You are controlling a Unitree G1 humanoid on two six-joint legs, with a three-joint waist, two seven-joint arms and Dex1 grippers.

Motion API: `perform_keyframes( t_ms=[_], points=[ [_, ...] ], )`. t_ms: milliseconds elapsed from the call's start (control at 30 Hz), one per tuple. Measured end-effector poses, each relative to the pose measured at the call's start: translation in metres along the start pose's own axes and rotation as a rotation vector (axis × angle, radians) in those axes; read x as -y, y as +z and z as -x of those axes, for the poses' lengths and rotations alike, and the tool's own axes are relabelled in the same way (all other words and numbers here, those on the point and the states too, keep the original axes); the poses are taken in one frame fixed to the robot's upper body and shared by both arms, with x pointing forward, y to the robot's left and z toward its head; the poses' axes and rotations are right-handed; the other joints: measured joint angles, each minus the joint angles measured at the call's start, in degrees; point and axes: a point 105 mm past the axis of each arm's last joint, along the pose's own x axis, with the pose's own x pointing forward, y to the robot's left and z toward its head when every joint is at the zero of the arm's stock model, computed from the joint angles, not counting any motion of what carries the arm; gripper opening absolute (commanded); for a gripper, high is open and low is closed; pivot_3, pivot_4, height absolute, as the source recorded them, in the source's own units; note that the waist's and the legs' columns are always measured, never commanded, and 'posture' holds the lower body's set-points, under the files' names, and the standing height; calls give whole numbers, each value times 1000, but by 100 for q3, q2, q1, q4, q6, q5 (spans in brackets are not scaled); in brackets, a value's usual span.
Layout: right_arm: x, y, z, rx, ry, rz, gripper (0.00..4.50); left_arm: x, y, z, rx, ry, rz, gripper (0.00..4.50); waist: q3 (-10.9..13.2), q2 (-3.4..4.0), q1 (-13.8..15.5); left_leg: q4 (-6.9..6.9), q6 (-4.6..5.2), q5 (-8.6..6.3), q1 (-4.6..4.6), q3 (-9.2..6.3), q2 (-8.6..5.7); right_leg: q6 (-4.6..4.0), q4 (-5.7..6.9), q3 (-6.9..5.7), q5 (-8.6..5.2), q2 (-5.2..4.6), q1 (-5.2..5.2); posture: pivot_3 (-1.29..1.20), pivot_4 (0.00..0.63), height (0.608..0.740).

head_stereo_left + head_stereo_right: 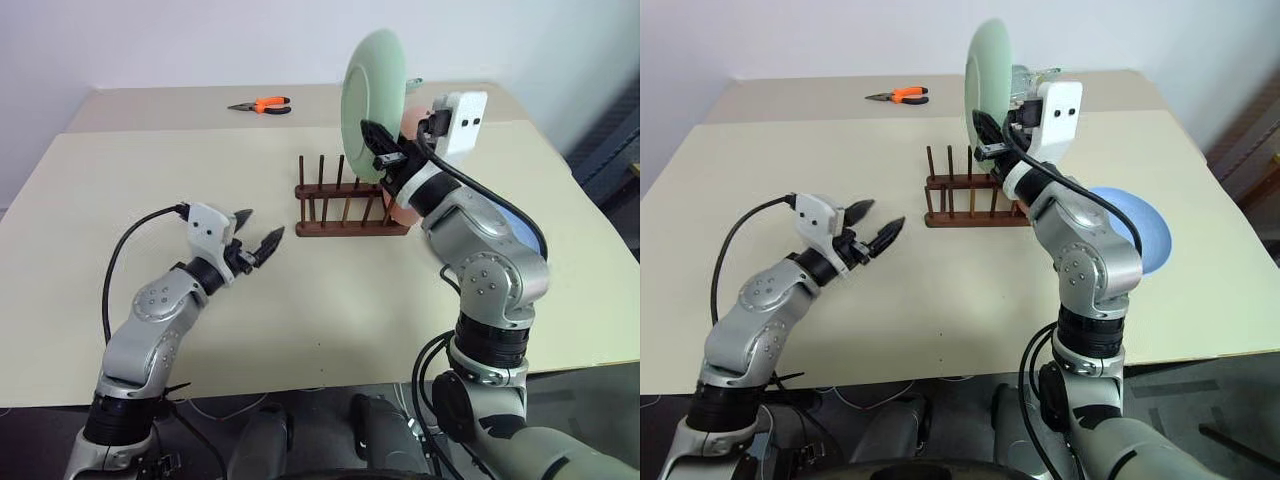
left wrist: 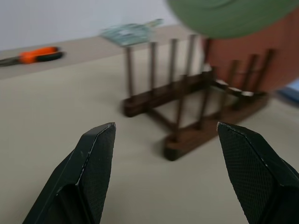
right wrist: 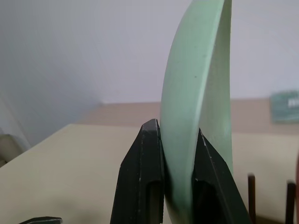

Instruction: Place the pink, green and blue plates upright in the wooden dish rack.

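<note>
Right gripper (image 3: 180, 163): clamped on the lower rim of the round, pale mint green matte plastic plate (image 1: 372, 100), one black finger on each face; it holds the plate upright, on edge.
Green plate: it rises straight up from the right gripper's fingers, above the rack, and I cannot tell whether its lower edge touches the pegs.
Rack: the small dark brown wooden dish rack (image 1: 345, 212), two base rails with rows of thin upright pegs, stands on the table just below and beside the right gripper.
Pink plate: the round salmon pink plastic plate (image 2: 261, 56) stands in the rack at the end nearest the right gripper, just to the right of the green plate and mostly hidden behind the wrist in the head views.
Blue plate: the round light blue plastic plate (image 1: 1135, 228) lies on the table behind the right forearm, apart from the rack on its outer side.
Left gripper (image 1: 256, 236): empty, its two black fingers spread wide; it hovers above the table, pointing toward the rack, which lies ahead of it with bare tabletop between.
Table (image 1: 150, 200): pale beige flat top, bearing the rack and the blue plate.
Pliers (image 1: 262, 105): orange-handled pliers lie far beyond the left gripper, near the table's back edge.
Card: a small greenish flat item (image 2: 127, 33) lies on the table beyond the rack.
</note>
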Motion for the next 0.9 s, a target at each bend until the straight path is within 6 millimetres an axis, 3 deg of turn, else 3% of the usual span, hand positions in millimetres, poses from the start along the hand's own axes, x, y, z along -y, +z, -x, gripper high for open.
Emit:
perform_keyframes(
  t_ms=[200,900],
  points=[
    [4,-4,3,-33,-31,-67,0,22,-14,0,-63,-106,-5,3539,-3,5,-18,-6,1,1,2,3,1,1,-2,0,0,1,-1,0,150,740],
    [8,-16,-10,-150,-99,-101,0,30,-28,0,-106,-106,-19,3539,-8,10,-17,-7,1,1,3,3,2,2,-2,0,0,2,-1,0,150,740]
  ],
)
